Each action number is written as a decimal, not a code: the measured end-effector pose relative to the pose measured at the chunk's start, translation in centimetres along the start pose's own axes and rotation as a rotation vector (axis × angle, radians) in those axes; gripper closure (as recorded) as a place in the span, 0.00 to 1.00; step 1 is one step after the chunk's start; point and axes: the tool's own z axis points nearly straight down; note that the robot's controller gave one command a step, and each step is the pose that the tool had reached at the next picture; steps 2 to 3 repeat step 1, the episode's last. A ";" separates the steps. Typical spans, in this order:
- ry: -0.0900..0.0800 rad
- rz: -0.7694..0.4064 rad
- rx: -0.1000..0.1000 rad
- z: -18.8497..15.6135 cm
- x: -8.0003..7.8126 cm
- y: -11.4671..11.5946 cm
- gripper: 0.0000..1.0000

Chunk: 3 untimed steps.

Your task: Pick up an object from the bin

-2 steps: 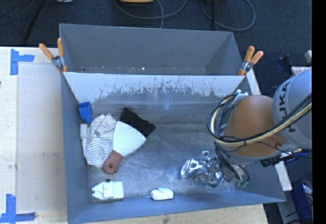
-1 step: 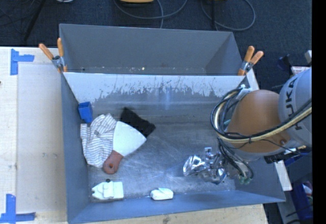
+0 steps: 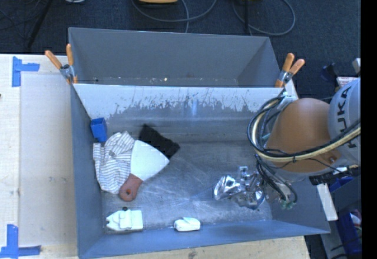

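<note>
At 4 o'clock in the bin (image 3: pixel 177 69), low over the floor: the end effector (image 3: pixel 240 190), bright metal, cables trailing off it toward 2 o'clock.

Items: small white piece (image 3: pixel 187 224) at 6 o'clock, close to the front wall. It is the nearest item, but apart from the end effector. White toy (image 3: pixel 125 219) at 7 o'clock. Heap at 9 o'clock: striped cloth (image 3: pixel 113 160), white fan (image 3: pixel 148 160) lying on the cloth, black piece (image 3: pixel 159 139) just behind. Blue block (image 3: pixel 98 129) at 10 o'clock, against the left wall.

Risks, my judgement:
- A close here likely takes nothing, as the floor beneath looks bare.
- The white piece sits near the front wall, so a descent there could catch the wall or push the piece against it.
- In the heap, cloth and fan overlap. A grasp may drag both, or the cloth may slip free on the lift.

End effector state: cannot tell whether apart or together, because the metal and cables blur its outline. No item seen in it. It appears to touch none of the loose things.
</note>
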 end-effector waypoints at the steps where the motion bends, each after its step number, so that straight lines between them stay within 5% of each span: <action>1: 0.002 0.000 0.000 -1.5 0.0 0.0 1.00; 3: 0.002 0.000 0.000 -1.5 0.0 0.0 1.00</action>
